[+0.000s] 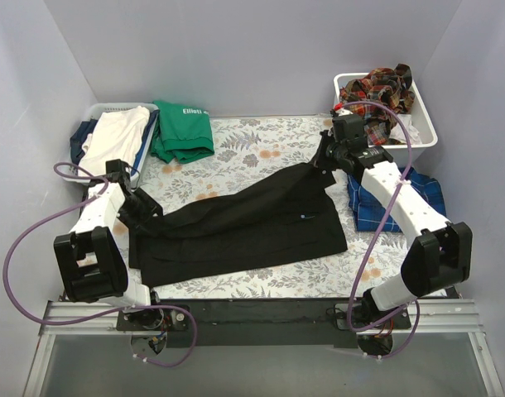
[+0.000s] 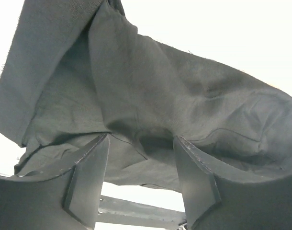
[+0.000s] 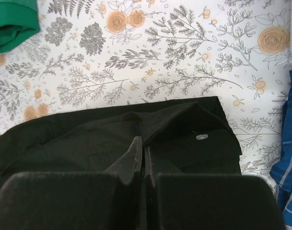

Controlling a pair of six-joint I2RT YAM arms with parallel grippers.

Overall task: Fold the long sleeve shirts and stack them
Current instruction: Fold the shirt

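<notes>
black shirt lies spread across the flowered table, between my two arms. my right gripper is pinched tight on a fold at its far right corner. my left gripper stands with its jaws parted, cloth draped across the gap at the shirt's left end, not clamped.

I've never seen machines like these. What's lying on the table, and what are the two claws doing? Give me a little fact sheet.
Surface: table with floral cover
Being worked: black shirt, spread across the middle
Left gripper: open, black cloth draped right in front of it
Right gripper: shut on the black shirt's far right end
Right basket: red plaid shirts
Under right arm: blue plaid shirt
Far left: green top, folded; left basket with cream garment
</notes>
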